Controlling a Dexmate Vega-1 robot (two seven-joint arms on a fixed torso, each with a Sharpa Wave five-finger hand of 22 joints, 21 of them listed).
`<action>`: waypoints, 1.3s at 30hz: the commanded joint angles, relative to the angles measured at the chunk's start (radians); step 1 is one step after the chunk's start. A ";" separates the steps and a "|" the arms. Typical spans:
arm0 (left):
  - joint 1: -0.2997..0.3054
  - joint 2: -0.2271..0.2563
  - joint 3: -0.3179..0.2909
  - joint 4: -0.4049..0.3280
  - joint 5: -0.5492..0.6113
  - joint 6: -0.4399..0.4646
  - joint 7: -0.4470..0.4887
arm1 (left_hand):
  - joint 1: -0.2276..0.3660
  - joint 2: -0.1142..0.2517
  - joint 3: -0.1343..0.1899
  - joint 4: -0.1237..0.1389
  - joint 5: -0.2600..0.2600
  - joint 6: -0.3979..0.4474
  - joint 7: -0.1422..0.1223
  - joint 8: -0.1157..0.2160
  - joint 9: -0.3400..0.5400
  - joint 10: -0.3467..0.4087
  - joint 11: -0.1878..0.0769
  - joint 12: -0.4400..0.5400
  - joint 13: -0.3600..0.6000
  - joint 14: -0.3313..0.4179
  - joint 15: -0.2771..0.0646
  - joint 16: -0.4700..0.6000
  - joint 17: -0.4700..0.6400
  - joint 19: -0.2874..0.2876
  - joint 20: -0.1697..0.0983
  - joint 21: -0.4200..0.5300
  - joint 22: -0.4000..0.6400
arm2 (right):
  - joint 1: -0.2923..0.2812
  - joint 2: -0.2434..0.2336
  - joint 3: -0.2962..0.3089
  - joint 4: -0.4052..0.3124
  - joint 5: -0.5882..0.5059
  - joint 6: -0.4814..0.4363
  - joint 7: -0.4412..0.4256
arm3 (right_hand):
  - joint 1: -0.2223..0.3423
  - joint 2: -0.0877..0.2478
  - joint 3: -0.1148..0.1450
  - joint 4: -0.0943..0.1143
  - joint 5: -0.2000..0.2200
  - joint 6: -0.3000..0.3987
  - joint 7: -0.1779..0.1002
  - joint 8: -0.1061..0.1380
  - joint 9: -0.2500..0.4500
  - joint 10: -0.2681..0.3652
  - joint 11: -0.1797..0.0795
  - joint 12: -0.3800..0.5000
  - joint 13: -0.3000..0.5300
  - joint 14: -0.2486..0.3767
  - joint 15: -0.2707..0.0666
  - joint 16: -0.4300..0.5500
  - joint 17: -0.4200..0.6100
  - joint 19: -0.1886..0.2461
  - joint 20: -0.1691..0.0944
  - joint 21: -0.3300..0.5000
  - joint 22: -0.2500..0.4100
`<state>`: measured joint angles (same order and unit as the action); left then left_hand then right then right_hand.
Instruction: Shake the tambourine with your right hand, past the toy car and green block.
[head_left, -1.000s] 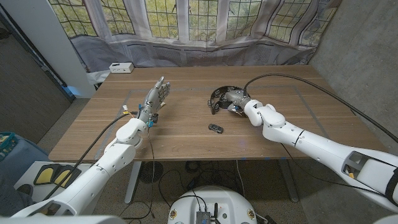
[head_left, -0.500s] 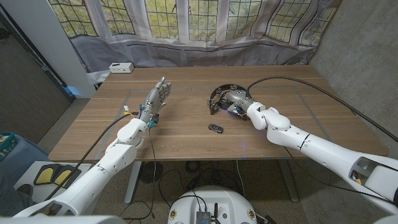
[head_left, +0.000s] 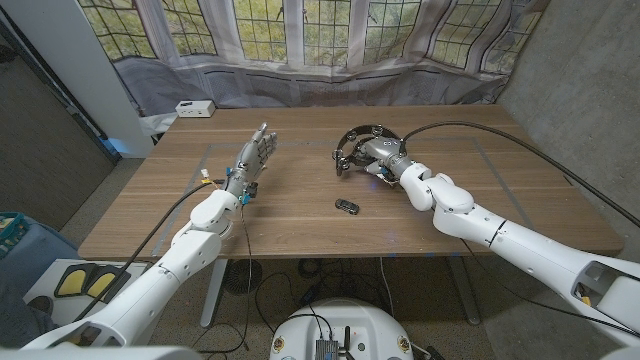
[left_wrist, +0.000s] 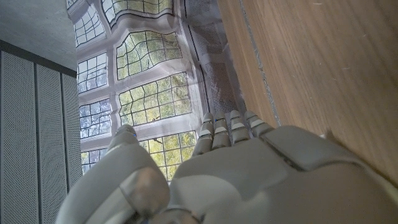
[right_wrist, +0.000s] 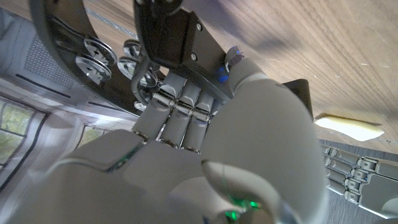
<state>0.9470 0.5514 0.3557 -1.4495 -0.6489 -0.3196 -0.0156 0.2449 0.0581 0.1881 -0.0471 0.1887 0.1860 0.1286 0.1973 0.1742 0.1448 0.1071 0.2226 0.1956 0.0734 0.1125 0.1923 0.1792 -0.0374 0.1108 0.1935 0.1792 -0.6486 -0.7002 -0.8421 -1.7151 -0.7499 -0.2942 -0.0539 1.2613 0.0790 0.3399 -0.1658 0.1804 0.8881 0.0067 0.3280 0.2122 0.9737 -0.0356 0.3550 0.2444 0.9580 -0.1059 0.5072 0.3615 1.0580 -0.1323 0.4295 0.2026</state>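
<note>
The wooden table (head_left: 300, 215) fills the middle of the head view, and above its centre the right hand (head_left: 380, 155) grips the black tambourine (head_left: 356, 140), fingers wrapped round the frame with the metal jingles (right_wrist: 93, 53) showing in the upper left of the right wrist view. In the left half of the head view the left hand (head_left: 252, 158) holds nothing, its fingers straight, close together and pointing toward the windows at the top. The small dark toy car (head_left: 347, 207) lies on the wood just below the tambourine, apart from both hands.
</note>
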 joint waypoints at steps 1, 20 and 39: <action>-0.005 0.009 0.011 -0.023 0.019 0.017 0.007 | 0.004 0.008 0.003 -0.004 -0.002 0.007 0.000 -0.002 0.006 0.010 0.001 0.000 0.002 0.004 0.001 0.002 0.001 0.002 0.007 0.007 0.002 | -0.075 -0.022 0.062 -0.077 0.019 -0.005 -0.073 | 0.072 0.066 0.002 0.007 0.003 0.095 -0.085 0.001 0.003 0.009 -0.004 0.005 0.001 0.046 -0.127 -0.007 0.003 0.030 -0.032 0.012 0.002; -0.032 -0.014 0.035 -0.017 0.049 0.003 0.011 | 0.004 0.008 0.003 -0.007 -0.003 0.034 0.018 0.004 0.005 0.030 0.004 0.005 0.002 0.021 0.002 0.005 0.001 0.019 0.002 0.012 0.001 | -0.165 -0.080 0.124 -0.219 -0.033 0.003 -0.134 | 0.067 0.069 -0.002 0.015 0.003 0.096 -0.084 -0.003 0.004 0.008 -0.001 0.001 0.002 0.048 -0.122 -0.021 0.011 0.018 -0.027 0.024 0.002; -0.040 -0.035 0.023 0.027 0.012 -0.071 -0.055 | 0.003 0.000 -0.001 -0.013 -0.004 0.047 0.015 0.003 0.005 0.045 0.013 0.007 0.002 0.040 0.005 0.007 0.001 0.049 -0.007 0.019 0.001 | -0.205 -0.070 0.178 -0.257 0.003 -0.013 -0.095 | 0.065 0.071 -0.005 0.017 0.003 0.097 -0.084 -0.006 0.005 0.008 0.002 -0.002 0.005 0.047 -0.119 -0.031 0.023 0.003 -0.026 0.033 0.001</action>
<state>0.8998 0.5177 0.3932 -1.4206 -0.5989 -0.3717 -0.0395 0.2450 0.0581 0.1863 -0.0515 0.1847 0.2271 0.1373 0.1973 0.1742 0.1847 0.1110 0.2226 0.1956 0.1093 0.1124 0.1923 0.1766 0.0036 0.1056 0.2089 0.1766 -0.8324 -0.7890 -0.6811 -1.9369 -0.7490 -0.2670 -0.1755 1.2613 0.0790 0.3337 -0.1556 0.1777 0.8918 0.0103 0.3156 0.2118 0.9789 -0.0411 0.3510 0.2443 0.9701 -0.1145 0.4814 0.3785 1.0471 -0.1434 0.4517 0.2028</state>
